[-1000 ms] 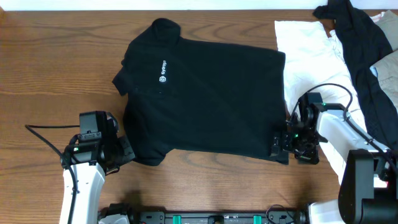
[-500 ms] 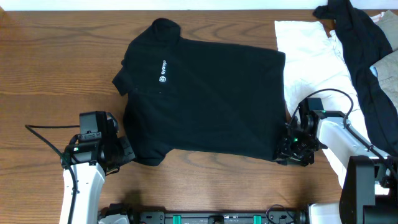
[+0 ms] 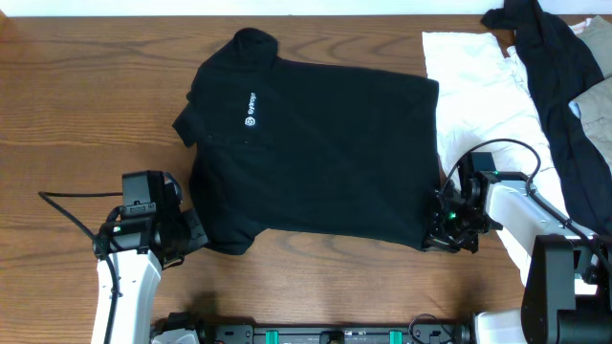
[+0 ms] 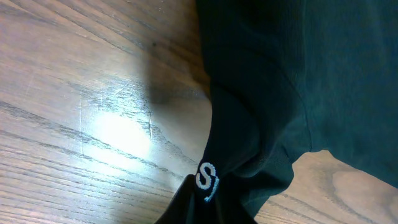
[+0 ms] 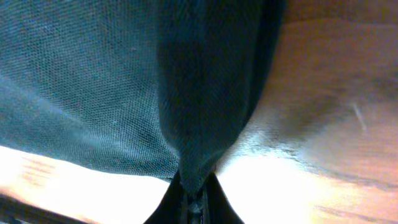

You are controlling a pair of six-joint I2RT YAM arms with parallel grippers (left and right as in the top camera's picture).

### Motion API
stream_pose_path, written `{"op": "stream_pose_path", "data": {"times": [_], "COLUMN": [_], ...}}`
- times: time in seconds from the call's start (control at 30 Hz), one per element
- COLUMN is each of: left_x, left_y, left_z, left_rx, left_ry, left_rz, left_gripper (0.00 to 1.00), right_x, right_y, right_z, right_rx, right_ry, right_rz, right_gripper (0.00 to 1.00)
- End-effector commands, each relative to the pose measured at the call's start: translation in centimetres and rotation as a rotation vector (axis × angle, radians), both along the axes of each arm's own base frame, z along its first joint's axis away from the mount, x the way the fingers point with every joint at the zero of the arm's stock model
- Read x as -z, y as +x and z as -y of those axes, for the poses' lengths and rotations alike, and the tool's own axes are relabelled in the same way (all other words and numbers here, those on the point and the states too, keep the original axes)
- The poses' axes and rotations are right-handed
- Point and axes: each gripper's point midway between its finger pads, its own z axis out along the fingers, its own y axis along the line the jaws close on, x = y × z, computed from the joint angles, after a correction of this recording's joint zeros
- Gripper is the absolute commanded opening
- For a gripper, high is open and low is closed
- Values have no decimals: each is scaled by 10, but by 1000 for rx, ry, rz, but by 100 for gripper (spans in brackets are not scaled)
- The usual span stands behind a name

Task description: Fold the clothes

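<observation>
A black short-sleeved polo shirt (image 3: pixel 325 153) lies spread flat across the middle of a brown wooden bench (image 3: pixel 86 86), seen from above. Its small round white logo (image 3: pixel 251 118) faces up near the upper left of the cloth, with the collar towards the left side of the bench.

At the shirt's lower left corner, the left fingers (image 3: pixel 187 235) sit a little above the bench. In the left wrist view a fold of the black fabric, carrying a white S mark (image 4: pixel 207 178), gathers into them, so they are clamped on the shirt.

At the shirt's lower right corner, the right fingers (image 3: pixel 440 227) meet the hem. The right wrist view shows them (image 5: pixel 168 214) pressed together on a pinched ridge of dark knit, with bare wood lit beside it.

A large wrinkled white cloth (image 3: pixel 473 81) lies just beside the shirt's right edge. Another black garment (image 3: pixel 555 86) is draped over it, towards the far right corner
</observation>
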Motion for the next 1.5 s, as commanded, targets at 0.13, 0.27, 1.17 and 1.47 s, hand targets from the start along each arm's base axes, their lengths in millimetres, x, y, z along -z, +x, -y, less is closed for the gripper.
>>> {"op": "stream_pose_path", "data": {"times": [0.13,0.27,1.17,1.47], "left_x": [-13,-32,-125,-143], "left_y": [5,12,9,33], "left_z": [6,5,-10,-32], "left_rx": [2,4,-30,-110], "left_ry": [-33,-29,99,193], "left_rz": [34,85,374,482], "left_gripper": [6,6,6,6], "right_x": [-2,-27,-109,-111], "right_y": [6,24,26,46], "right_z": [-3,-4,-2,1], "right_rx": [-37,-71,-66,-34], "right_ry": [20,28,15,-11], "right_rz": [25,100,317,387], "right_gripper": [1,1,1,1]}}
